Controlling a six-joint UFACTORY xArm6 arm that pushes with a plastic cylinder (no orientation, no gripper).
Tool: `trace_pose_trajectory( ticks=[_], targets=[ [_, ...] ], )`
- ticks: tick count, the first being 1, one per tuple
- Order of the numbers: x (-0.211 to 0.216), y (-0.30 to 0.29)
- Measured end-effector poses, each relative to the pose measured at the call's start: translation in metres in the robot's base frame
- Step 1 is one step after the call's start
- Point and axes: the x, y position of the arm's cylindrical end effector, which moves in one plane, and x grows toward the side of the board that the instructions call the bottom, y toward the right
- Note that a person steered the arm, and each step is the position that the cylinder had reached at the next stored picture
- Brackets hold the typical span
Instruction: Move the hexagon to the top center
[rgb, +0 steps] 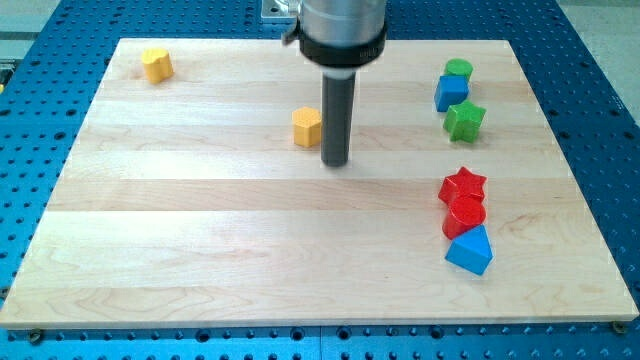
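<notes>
A yellow hexagon block (307, 127) sits on the wooden board a little above the middle, near the view's top center. My tip (335, 162) rests on the board just to the right of the hexagon and slightly below it, very close to it; whether it touches is unclear. The dark rod rises from the tip to the arm's round body at the view's top.
A yellow block (156, 64) lies at the top left. At the right stand a green cylinder (458, 70), a blue block (451, 92) and a green star (464, 121). Lower right hold a red star (462, 185), a red cylinder (465, 214) and a blue triangle (470, 250).
</notes>
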Motion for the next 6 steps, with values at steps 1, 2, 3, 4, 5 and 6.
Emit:
trace_pose_trajectory(
  ticks=[1,2,3,4,5,6],
  targets=[
    [-0.039,-0.012],
    [-0.101,-0.021],
    [-0.055,-0.019],
    [-0.057,-0.054],
    [-0.104,-0.057],
    [-0.160,-0.053]
  ],
)
